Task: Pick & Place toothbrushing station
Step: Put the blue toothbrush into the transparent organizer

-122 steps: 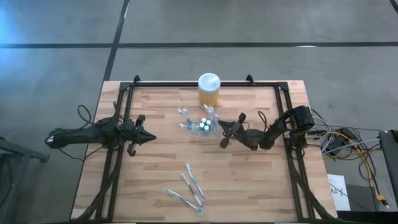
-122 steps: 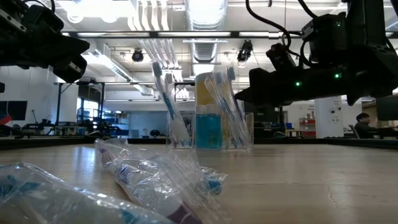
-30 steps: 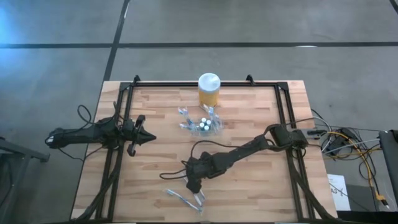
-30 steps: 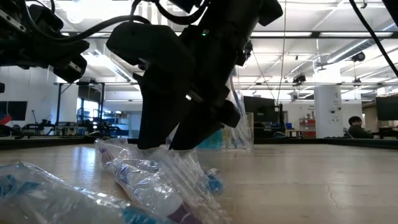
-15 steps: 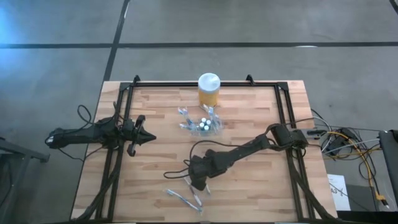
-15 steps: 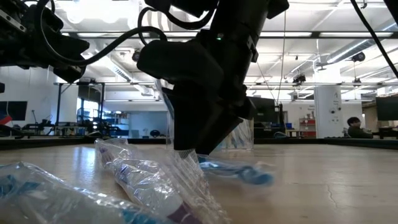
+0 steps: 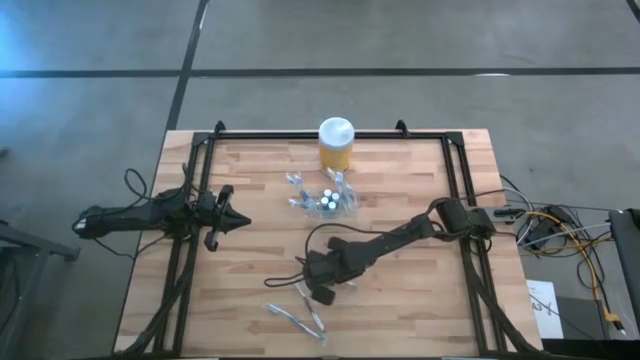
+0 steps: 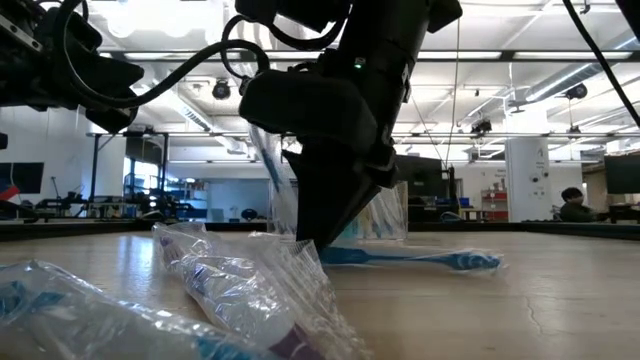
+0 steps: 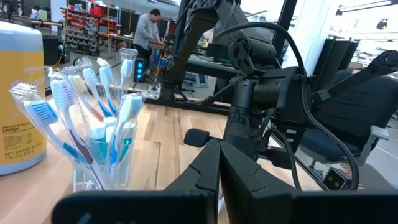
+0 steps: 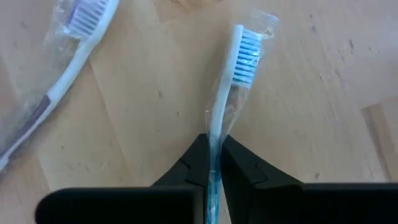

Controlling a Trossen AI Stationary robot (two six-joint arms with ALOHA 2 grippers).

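Note:
My right gripper is low over the table's near middle, shut on a wrapped blue-and-white toothbrush. Other wrapped toothbrushes lie flat on the wood beside it. The clear holder stands upright at the far middle with several toothbrushes and white-capped pieces in it. My left gripper is shut and empty at the left, above the table. My right gripper pinches the toothbrush's handle between its two fingers, through the clear wrapper. The fingers come from above, pointing down. The brush sticks out level past the fingertips, its bristle head close to them. It is close over the wood; whether it touches, I cannot tell.
A yellow jar with a white lid stands behind the holder at the far edge. A black frame runs along the table's sides. A person shows in the room beyond the table.
My right gripper has shut on one toothbrush in the loose pile and has drawn it out, moving a little toward the far edge. The brush has come clear of the other wrapped brushes and now sticks out level from the fingers.

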